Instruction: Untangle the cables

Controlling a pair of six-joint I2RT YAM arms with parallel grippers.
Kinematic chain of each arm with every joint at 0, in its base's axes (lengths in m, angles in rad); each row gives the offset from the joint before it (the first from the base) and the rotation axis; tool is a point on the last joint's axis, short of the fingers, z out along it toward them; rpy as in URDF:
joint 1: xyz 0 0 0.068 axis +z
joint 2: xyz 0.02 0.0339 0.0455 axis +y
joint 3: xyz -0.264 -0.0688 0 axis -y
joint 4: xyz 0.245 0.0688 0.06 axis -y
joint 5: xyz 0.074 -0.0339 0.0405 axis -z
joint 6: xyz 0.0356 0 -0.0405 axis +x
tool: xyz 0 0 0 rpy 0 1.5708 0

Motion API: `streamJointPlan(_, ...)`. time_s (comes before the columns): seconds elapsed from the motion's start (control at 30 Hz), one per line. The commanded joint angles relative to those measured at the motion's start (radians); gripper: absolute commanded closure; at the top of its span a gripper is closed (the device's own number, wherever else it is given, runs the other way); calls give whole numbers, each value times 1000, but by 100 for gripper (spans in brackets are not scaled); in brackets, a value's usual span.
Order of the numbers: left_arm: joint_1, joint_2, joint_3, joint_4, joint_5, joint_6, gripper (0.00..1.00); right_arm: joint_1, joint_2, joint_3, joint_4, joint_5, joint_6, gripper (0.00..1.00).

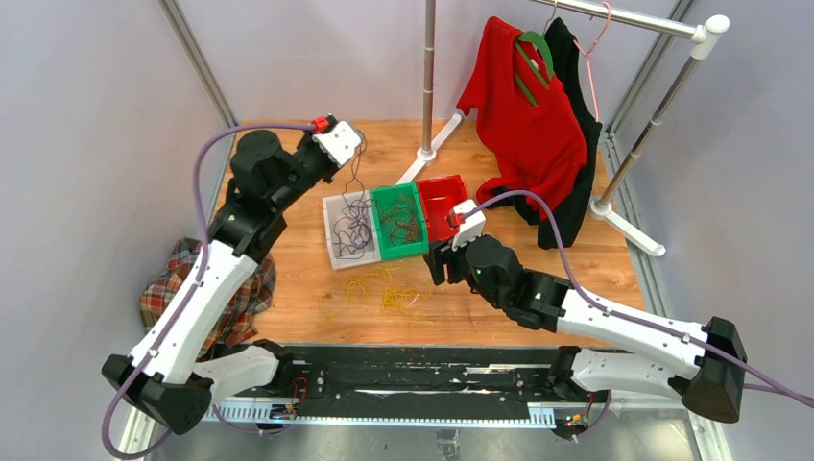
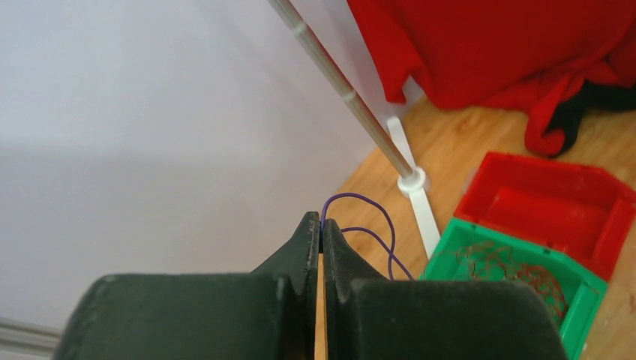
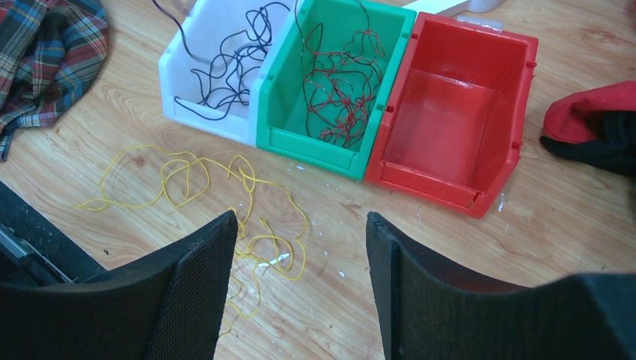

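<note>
My left gripper (image 1: 347,144) is raised above the far end of the white bin (image 1: 335,252). It is shut on a dark purple cable (image 2: 373,209), pinched at the fingertips (image 2: 321,225); the strand hangs down into the white bin, where more dark purple cables (image 3: 225,75) lie. Red-brown cables (image 3: 341,82) lie in the green bin (image 3: 307,142). The red bin (image 3: 442,112) holds nothing. Yellow cables (image 3: 184,176) lie looped on the wooden table in front of the bins, also seen from the top view (image 1: 384,288). My right gripper (image 3: 300,225) is open and empty, raised over the table just right of the yellow cables.
A plaid cloth (image 1: 182,279) lies at the table's left edge. A clothes rack with a red shirt (image 1: 528,115) and a black garment stands at the back right; its white foot (image 1: 427,154) and pole (image 2: 352,105) stand behind the bins.
</note>
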State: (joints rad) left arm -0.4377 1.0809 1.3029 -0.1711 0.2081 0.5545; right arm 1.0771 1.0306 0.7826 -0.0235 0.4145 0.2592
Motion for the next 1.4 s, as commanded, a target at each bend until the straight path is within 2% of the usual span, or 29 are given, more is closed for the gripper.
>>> streamJointPlan(0.0,11,27,-62,36,-38,97,100,-14,-33,-33,-2,24,22,37)
streamJointPlan(0.3,20,134,-139,-6,-160,239,100,-16,-68,-59,-16,61,32,37)
streamJointPlan(0.57,27,182,-200,-127,-143,235,100,-21,-58,-59,-31,64,44,37)
streamJointPlan(0.77,28,250,-212,-78,-124,207,100,-23,-36,-51,-46,65,51,38)
streamJointPlan(0.9,29,345,-145,-25,-174,227,100,-27,-28,-56,-47,73,60,38)
streamJointPlan(1.13,49,481,-1,40,-181,191,100,-38,3,-52,-48,75,64,38)
streamJointPlan(1.27,48,479,-59,61,-159,155,100,-44,12,-55,-53,78,72,39)
streamJointPlan(1.37,49,444,-166,93,-159,142,100,-47,10,-64,-53,75,81,40)
